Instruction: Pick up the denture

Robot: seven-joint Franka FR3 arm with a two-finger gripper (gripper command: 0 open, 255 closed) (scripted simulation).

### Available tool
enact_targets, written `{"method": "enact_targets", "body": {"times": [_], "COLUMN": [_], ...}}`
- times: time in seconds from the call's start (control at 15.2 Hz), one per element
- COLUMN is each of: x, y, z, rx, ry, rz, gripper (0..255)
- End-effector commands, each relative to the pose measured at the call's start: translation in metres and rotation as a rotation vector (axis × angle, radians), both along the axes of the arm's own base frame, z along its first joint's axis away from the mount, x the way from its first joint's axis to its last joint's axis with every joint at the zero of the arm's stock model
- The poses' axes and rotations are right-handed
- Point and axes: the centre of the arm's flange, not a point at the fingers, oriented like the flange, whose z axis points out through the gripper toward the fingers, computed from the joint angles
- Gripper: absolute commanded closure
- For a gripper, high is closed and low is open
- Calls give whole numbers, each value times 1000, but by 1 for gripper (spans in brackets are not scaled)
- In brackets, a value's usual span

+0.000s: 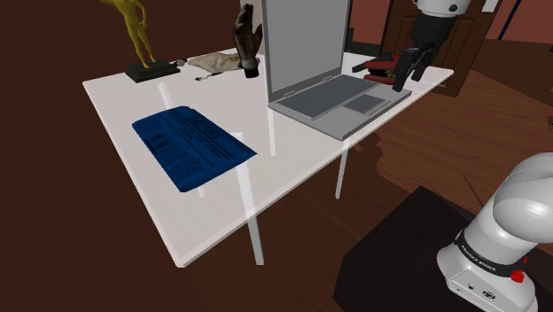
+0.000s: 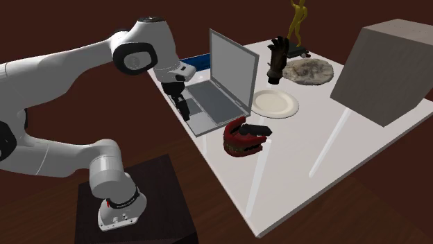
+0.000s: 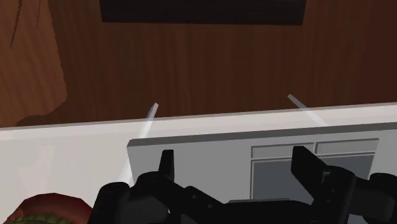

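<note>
The denture (image 2: 243,141) is dark red with a black piece lying on top of it. It rests on the white table (image 2: 326,197) next to the grey open laptop (image 2: 221,97). In the shoulder view the denture (image 1: 381,71) peeks out just behind the fingers. My black gripper (image 2: 184,111) hovers open over the laptop's front edge by the trackpad, clear of the denture. In the wrist view the gripper (image 3: 238,167) has its fingers wide apart above the laptop base (image 3: 210,159) with nothing between them. A red edge of the denture (image 3: 44,207) shows off to one side.
A white plate (image 2: 275,104), a dark hand sculpture (image 2: 277,61), a stone-like dish (image 2: 309,71) and a yellow figurine (image 1: 135,35) stand further back. A blue booklet (image 1: 190,146) lies flat on the table. A big grey box (image 2: 385,66) sits at one end. Brown floor surrounds the table.
</note>
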Motion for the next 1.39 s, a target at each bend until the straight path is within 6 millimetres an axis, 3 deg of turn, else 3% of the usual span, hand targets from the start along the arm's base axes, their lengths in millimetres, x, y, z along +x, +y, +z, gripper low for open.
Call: {"method": "enact_targets", "body": {"times": [0.0,1.06,1.32], "x": [0,115,118], "y": [0,-206,-210], "z": [0,24,8], "rx": [0,104,106], "ry": [0,163,166], "rz": [0,100,102], "gripper": [0,0,0]}}
